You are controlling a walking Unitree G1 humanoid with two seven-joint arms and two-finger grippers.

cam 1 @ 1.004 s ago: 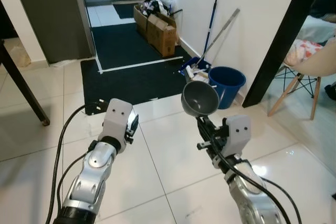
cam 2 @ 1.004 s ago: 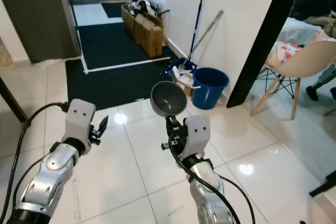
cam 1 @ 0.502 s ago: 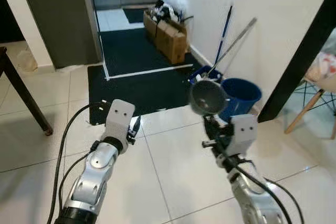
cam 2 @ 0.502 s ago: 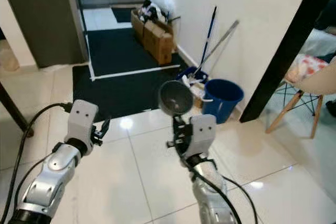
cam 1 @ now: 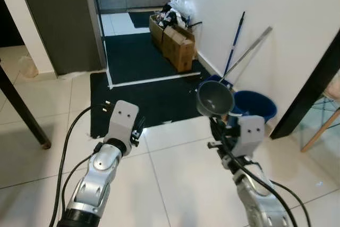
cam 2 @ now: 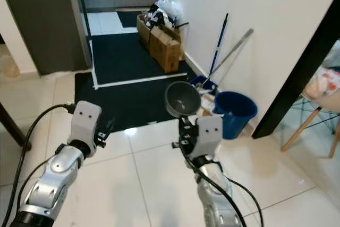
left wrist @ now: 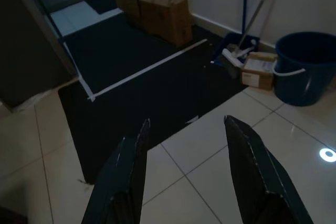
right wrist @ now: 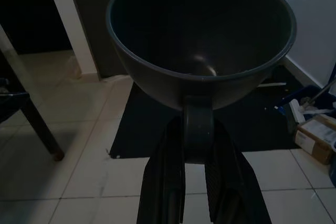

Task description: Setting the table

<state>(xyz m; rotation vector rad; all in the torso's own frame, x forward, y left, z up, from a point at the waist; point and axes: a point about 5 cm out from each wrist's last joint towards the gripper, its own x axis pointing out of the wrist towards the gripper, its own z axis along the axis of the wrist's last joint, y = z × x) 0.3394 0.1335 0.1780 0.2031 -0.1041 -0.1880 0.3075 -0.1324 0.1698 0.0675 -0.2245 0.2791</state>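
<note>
- Grey bowl (cam 1: 214,99): rigid, probably light and smooth; tab at rim clamped by right end effector (right wrist: 197,153), carried above tiled floor (cam 1: 175,179).
- Left end effector (left wrist: 184,169): spread, empty.

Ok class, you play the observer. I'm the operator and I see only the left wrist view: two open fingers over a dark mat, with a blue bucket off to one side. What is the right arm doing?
Observer: The right gripper is shut on the short handle of a grey bowl, which it holds up in front of the robot.
Operator: Is anything in the bowl?
Observer: The right wrist view looks straight into it. It looks empty, though that picture is dark.
Operator: Is there any table nearby?
Observer: A dark leg, likely a table's, stands on the tiles to the robot's left. Its top is out of frame.
</note>
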